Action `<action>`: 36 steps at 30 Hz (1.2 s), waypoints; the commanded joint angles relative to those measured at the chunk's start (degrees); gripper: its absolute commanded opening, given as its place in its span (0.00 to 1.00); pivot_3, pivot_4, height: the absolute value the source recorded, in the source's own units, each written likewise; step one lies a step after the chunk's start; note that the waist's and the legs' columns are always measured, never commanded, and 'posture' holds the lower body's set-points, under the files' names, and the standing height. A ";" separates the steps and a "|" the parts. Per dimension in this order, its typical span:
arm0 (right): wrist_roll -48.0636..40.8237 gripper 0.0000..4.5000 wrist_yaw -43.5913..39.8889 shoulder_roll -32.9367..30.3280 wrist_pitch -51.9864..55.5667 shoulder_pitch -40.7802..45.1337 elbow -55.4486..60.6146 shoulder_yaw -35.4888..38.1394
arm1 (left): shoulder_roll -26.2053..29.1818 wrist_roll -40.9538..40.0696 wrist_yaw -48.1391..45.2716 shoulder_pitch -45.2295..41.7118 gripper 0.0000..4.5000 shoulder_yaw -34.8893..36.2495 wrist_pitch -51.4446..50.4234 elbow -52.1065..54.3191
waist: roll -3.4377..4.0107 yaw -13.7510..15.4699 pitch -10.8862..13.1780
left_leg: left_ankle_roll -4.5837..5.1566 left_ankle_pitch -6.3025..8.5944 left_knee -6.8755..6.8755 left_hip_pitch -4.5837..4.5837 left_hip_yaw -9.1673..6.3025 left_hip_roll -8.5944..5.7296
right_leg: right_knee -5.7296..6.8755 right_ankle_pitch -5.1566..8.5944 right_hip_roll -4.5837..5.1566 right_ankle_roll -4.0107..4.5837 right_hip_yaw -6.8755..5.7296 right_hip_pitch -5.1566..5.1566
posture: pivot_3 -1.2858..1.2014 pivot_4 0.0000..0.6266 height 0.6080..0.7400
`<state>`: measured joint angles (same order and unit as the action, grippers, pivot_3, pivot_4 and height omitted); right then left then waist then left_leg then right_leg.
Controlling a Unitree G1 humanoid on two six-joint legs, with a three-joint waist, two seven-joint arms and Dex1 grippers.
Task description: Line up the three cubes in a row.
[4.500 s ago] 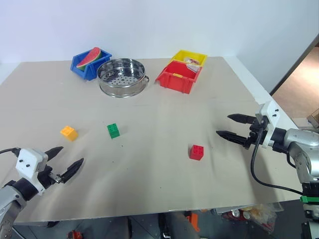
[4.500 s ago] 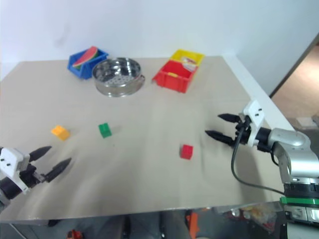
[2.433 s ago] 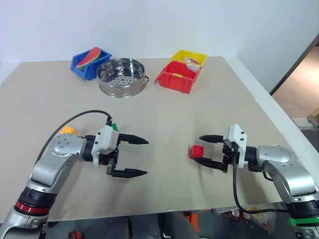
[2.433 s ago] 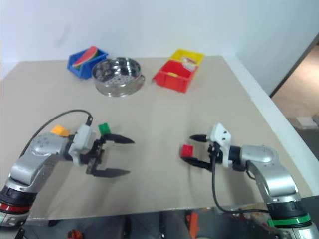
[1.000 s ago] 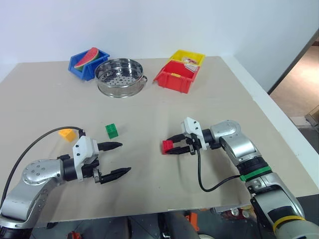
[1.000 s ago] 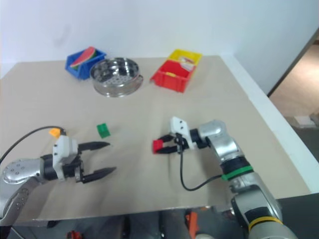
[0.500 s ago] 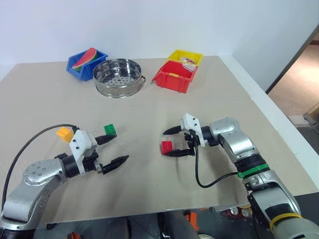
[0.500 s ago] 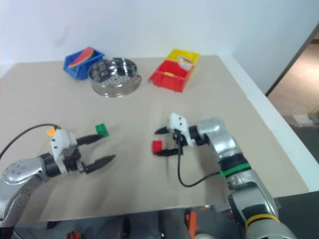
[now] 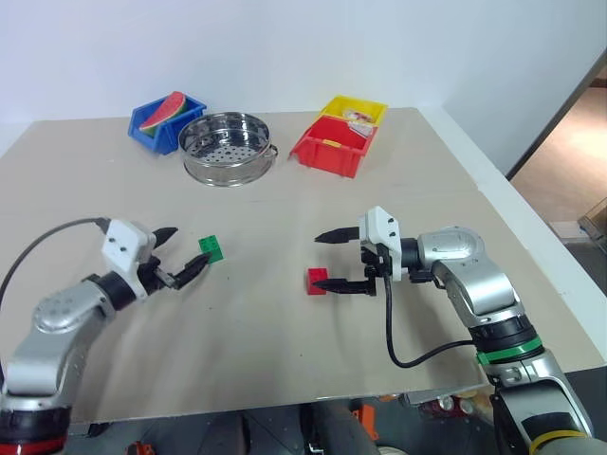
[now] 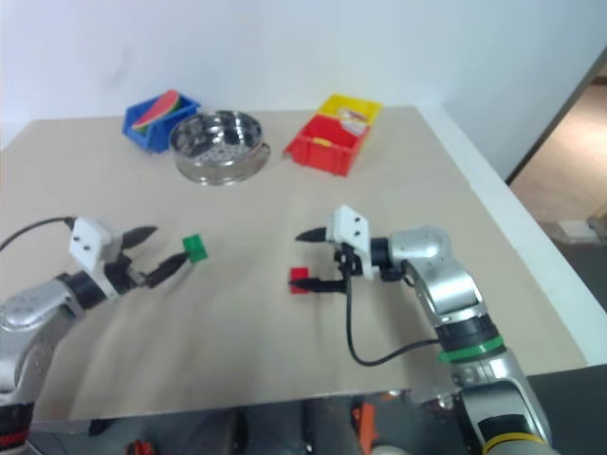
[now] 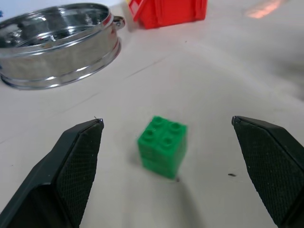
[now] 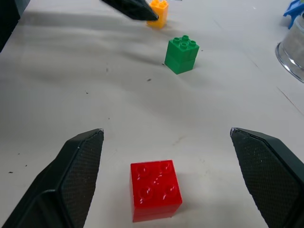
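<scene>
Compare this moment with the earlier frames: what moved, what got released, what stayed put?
The right gripper carried the red cube leftward toward the table's middle, set it down and opened; it now stands open around the cube. The left gripper swung in from the near edge and stands open at the green cube. The green and orange cube, steamer pot and bins stayed put.

Left arm (image 9: 57, 318): rounded silver-grey metallic shells; a red band low on the forearm; white angular block at the wrist; thin black cable arching from the block back to the arm; left gripper (image 9: 184, 253) of two slim, tapering black fingers. Right arm (image 9: 474, 284): matching silver-grey shells; green band on the forearm, yellow band lower down; white wrist block; black cable looping beneath; right gripper (image 9: 337, 263) with two pointed black fingers, inner pads (image 12: 78, 183) finely cross-hatched.
</scene>
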<state>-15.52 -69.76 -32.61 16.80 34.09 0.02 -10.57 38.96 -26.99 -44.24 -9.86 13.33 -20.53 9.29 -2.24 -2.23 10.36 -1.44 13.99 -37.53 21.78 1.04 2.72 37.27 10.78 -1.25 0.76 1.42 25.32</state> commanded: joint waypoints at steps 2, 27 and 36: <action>-1.89 0.98 -0.08 -0.73 -0.01 0.89 2.90 1.71 | 3.83 0.75 -11.41 -8.68 1.00 -3.61 2.49 -10.25 | 0.00 0.04 0.00 | 0.00 0.00 0.00 0.00 0.03 -0.01 | -0.01 0.00 0.01 0.00 0.02 0.00 | 0.52 0.24 1.00; -2.39 0.98 1.64 -4.85 0.17 -1.81 5.95 2.36 | 2.23 15.47 -26.97 -26.83 1.00 -16.20 17.11 -41.89 | 0.00 -0.13 0.00 | 0.04 0.04 -0.01 0.30 0.02 -0.01 | -0.08 0.03 0.03 0.00 0.00 0.15 | 0.52 0.24 1.00; -2.45 0.98 1.84 -5.12 -0.19 -2.34 6.17 2.39 | 0.66 17.37 -27.12 -29.01 1.00 -16.04 19.46 -46.79 | 0.00 -0.17 0.00 | 0.04 0.04 -0.02 0.31 0.04 -0.02 | -0.08 0.03 0.03 -0.01 0.01 0.15 | 0.52 0.24 1.00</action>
<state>-16.73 -68.24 -37.21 17.28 31.76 3.85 -10.49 39.24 -9.81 -70.79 -37.82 -3.03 -2.16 -37.57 -2.24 -2.39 10.35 -1.40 14.03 -37.55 22.09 1.08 2.70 37.19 10.80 -1.21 0.75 1.44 25.47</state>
